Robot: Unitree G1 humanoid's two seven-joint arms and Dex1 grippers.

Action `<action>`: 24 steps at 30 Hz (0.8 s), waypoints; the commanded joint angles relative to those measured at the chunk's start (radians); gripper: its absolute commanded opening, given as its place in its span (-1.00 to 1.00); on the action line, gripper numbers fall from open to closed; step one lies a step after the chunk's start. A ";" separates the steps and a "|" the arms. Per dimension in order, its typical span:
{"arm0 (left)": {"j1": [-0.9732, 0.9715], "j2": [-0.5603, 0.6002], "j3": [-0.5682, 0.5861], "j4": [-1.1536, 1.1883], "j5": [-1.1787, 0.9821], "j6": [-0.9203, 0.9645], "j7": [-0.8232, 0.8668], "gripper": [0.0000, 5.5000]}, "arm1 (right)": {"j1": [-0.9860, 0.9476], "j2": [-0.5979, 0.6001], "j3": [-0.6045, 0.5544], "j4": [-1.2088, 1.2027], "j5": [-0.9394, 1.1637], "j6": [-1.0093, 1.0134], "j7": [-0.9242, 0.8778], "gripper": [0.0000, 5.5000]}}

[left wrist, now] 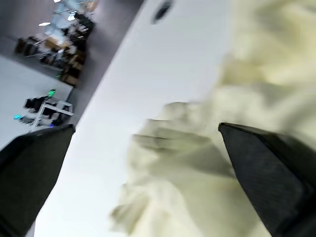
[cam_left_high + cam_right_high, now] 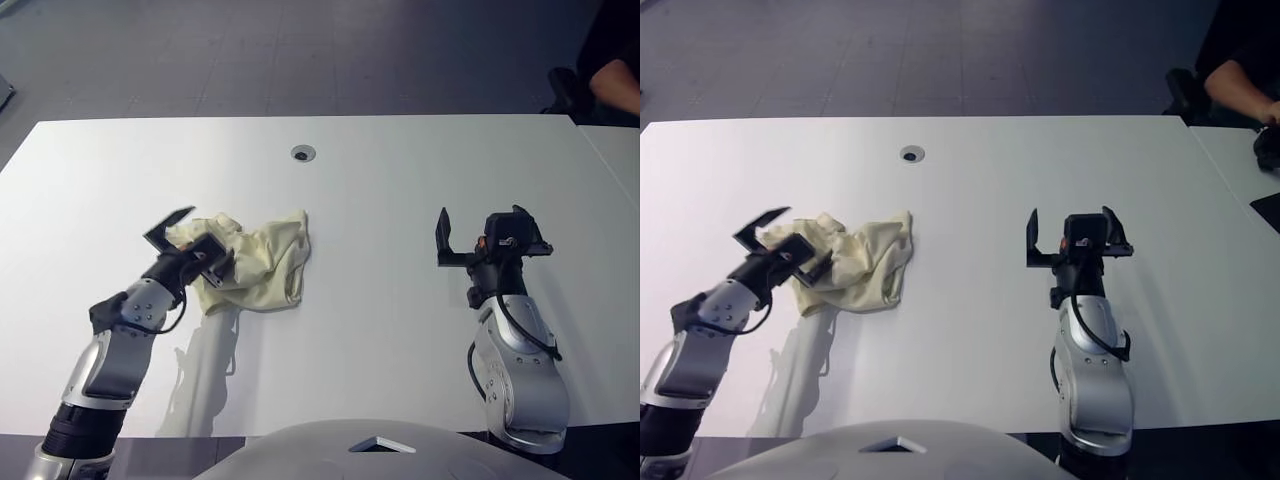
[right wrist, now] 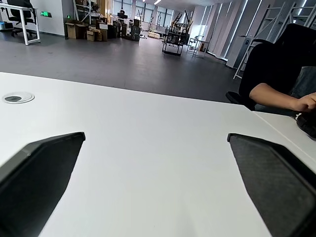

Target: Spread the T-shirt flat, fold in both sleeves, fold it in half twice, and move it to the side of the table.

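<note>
- The T-shirt (image 2: 262,262) (pale yellow, crumpled in a heap) is seen lying on the left half of the white table (image 2: 400,170), unspread and unfolded.
- The left gripper (image 2: 195,240) is placed at the heap's left edge; its jaws are spread wide, with bunched cloth lying between them, and nothing is clamped.
- The right gripper (image 2: 488,235) is held level above the table's right half, well apart from the T-shirt; its jaws are likewise wide open and nothing is held.
- A round cable port (image 2: 303,153) is set into the table beyond the T-shirt.
</note>
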 commanded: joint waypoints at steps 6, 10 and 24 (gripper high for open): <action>0.069 -0.082 -0.080 -0.197 -0.048 0.204 -0.092 0.96 | -0.006 0.004 0.008 -0.002 -0.006 0.012 -0.007 0.95; 0.050 -0.182 -0.113 -0.311 -0.110 0.376 -0.094 0.96 | -0.009 0.008 0.012 0.001 -0.006 0.010 -0.010 0.95; -0.300 -0.225 0.150 -0.408 -0.449 0.774 -0.213 0.96 | -0.020 -0.006 -0.001 0.021 -0.002 -0.015 0.001 0.95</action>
